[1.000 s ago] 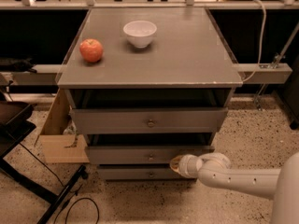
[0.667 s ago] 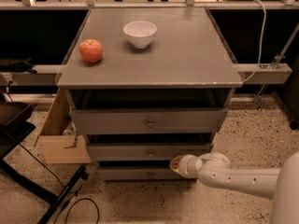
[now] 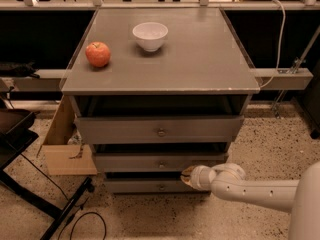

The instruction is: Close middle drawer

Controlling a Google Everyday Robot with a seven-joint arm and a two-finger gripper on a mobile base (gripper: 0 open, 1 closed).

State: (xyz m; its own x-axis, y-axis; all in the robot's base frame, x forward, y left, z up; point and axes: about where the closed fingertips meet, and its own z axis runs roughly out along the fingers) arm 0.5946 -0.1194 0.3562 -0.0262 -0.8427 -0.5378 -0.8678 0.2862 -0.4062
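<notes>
The grey cabinet has three drawers. The middle drawer (image 3: 125,162) has a low flat front and a small round knob (image 3: 161,165). Its front sits set back behind the top drawer's front, with a dark gap above it. My gripper (image 3: 186,177) is at the end of the white arm (image 3: 250,188) that reaches in from the lower right. It is at the lower edge of the middle drawer's front, right of the knob, and looks to be touching the panel.
The top drawer (image 3: 115,130) stands out furthest, and the bottom drawer (image 3: 135,186) is just under the gripper. A red apple (image 3: 97,54) and a white bowl (image 3: 150,35) rest on the cabinet top. A cardboard box (image 3: 62,144) and black stand legs (image 3: 65,209) with a cable are at the left.
The middle drawer's front has slid back into the cabinet and looks narrower. My gripper has stayed nearly in place. The apple and bowl have not moved.
</notes>
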